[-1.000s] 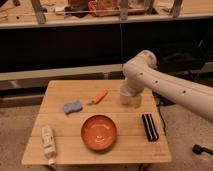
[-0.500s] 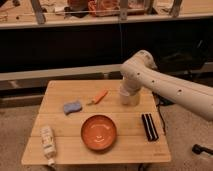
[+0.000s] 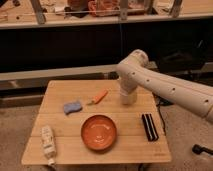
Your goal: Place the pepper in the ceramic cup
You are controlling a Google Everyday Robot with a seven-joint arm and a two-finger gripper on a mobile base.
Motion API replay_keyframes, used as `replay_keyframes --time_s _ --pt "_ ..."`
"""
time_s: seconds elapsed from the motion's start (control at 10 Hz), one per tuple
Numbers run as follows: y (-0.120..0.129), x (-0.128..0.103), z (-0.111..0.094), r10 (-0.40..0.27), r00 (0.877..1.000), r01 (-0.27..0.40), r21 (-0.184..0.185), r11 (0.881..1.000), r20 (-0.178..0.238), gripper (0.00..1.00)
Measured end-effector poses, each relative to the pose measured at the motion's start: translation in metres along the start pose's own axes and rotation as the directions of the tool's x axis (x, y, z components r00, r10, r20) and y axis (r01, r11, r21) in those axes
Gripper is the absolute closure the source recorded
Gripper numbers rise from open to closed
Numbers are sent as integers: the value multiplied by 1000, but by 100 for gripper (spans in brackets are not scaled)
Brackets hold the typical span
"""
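Observation:
The pepper [image 3: 100, 96] is slim and orange with a greenish stem end. It lies on the wooden table [image 3: 60, 92] at the back middle. The ceramic cup [image 3: 129, 100] is small and white and stands to the right of the pepper; the arm hides most of it. My white arm comes in from the right, bends and points down at the cup. My gripper [image 3: 125, 93] is at the arm's lower end, well above the height of the cup and about a hand's width right of the pepper. Nothing shows in it.
A large orange bowl [image 3: 99, 132] sits at the front middle. A blue sponge [image 3: 72, 107] lies left of the pepper. A white bottle [image 3: 48, 142] lies at the front left corner. A black block [image 3: 149, 126] lies at the right. A dark shelf unit stands behind the table.
The arm has swung a little to the left and lower over the cup, hiding more of it. The pepper and the other things have not moved.

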Motion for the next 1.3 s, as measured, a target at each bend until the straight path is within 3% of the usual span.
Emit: replay_keyframes --time_s 0.4,0.7,1.3 --pt "-10 -4 6 -66 998 66 17 998 -2 20" --pt "-22 -21 22 -104 994 103 42 994 15 20" --pt "-34 -26 35 -176 984 174 68 982 31 20"
